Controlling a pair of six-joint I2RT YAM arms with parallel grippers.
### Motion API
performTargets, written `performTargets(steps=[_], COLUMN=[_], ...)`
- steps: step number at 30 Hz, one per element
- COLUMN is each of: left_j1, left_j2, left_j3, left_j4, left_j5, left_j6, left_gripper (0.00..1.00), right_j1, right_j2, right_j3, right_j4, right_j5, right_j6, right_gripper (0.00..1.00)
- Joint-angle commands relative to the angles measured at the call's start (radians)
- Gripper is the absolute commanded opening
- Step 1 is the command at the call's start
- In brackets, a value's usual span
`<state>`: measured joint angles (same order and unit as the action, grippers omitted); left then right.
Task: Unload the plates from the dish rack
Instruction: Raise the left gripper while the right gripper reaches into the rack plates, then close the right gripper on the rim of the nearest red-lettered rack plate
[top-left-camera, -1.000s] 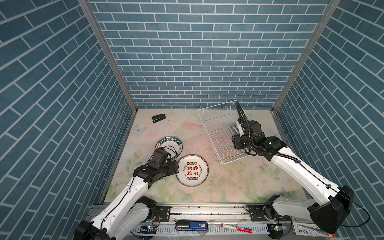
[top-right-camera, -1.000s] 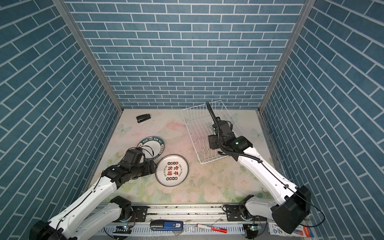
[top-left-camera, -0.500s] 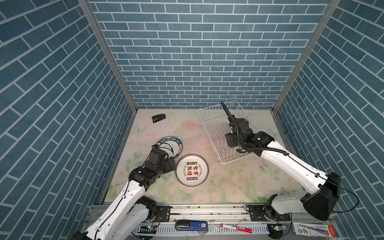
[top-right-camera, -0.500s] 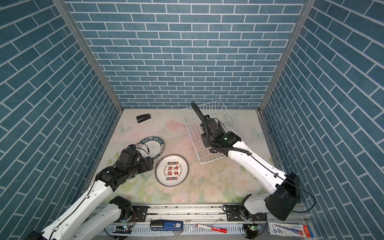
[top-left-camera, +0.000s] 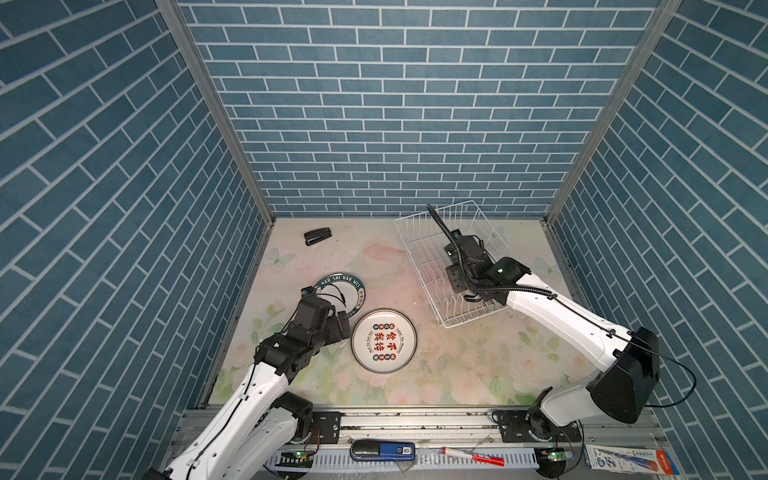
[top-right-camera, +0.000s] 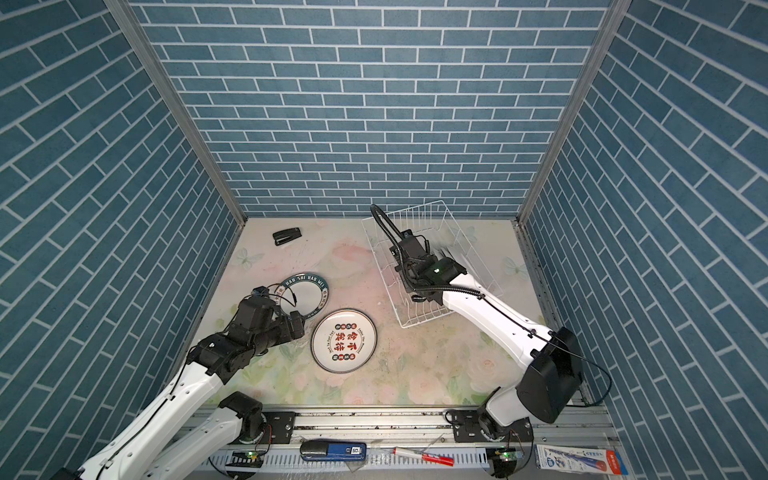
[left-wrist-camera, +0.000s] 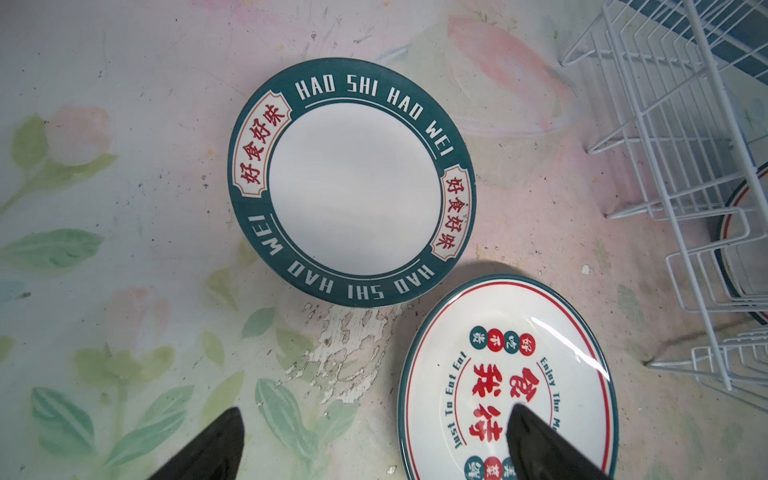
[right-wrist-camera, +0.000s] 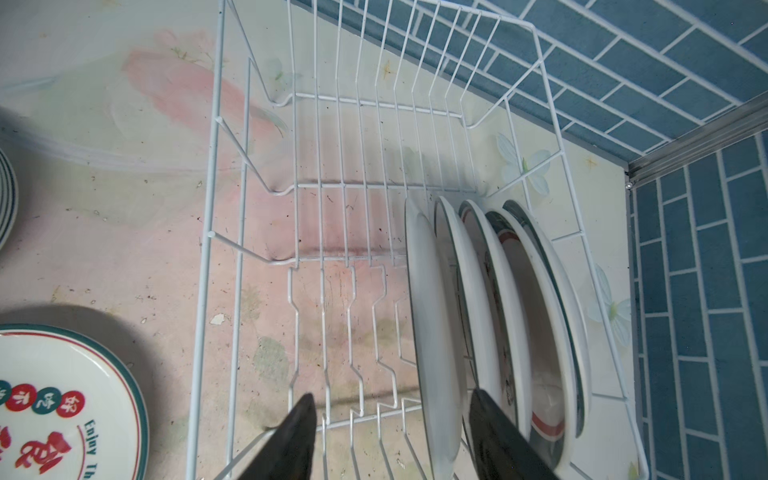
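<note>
We find the unloading partly done. The dish rack (top-left-camera: 424, 257) stands at the back right of the table (top-left-camera: 457, 374). In the right wrist view a row of plates (right-wrist-camera: 498, 291) stands on edge in its wire dividers, packed at the end nearer the right-hand wall. The other slots are bare. Two more lie flat on the table well apart from the rack. One is a green-rimmed plate (left-wrist-camera: 351, 183), and near it, toward the front, is a red-lettered plate (left-wrist-camera: 498, 374).

The left gripper (left-wrist-camera: 374, 415) is spread wide and holds nothing. It hangs low over the table beside the red-lettered plate, and one finger shows over that plate's face in the left wrist view.

The right gripper (right-wrist-camera: 392, 395) is still above the plates in the rack with its fingers apart, one on each side of the outermost plate (right-wrist-camera: 432, 324). There is a clear gap on the bare-slot side. The other finger is at the narrow space between this plate and its neighbour, and we cannot tell whether it touches either.

In our judgement the step in hand is taking hold of the next plate. The next move calls for lowering and closing squarely on that rim. The plate should then be lifted straight up out of the dividers without dragging the neighbour along, and laid flat on free table surface clear of the two already set down.
</note>
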<state>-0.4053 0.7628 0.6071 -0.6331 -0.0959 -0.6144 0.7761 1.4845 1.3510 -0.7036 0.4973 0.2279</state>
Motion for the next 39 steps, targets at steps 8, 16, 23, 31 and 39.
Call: performTargets(steps=[8, 16, 23, 31, 39], left_j1=[0.002, 0.002, 0.001, 0.000, 0.001], left_j2=[0.059, 0.098, 0.095, 0.070, 0.078], left_j3=[0.014, 0.011, 0.008, 0.008, 0.003], left_j4=[0.046, 0.090, 0.101, 0.093, 0.113], left_j5=[-0.018, -0.002, 0.012, 0.006, 0.019], left_j6=[-0.002, -0.006, -0.007, -0.004, 0.002], left_gripper=[0.99, 0.99, 0.99, 0.99, 0.99], right_j1=[0.002, 0.002, 0.001, -0.006, -0.018], right_j2=[0.020, 0.018, 0.052, 0.084, 0.136], right_j3=[0.009, -0.028, -0.045, -0.052, -0.058], right_j4=[-0.009, -0.002, 0.001, -0.005, -0.023], right_j5=[0.043, 0.035, 0.027, 0.066, 0.146], right_j6=[0.004, 0.025, 0.037, 0.052, 0.058], right_gripper=[0.55, 0.54, 0.52, 0.52, 0.51])
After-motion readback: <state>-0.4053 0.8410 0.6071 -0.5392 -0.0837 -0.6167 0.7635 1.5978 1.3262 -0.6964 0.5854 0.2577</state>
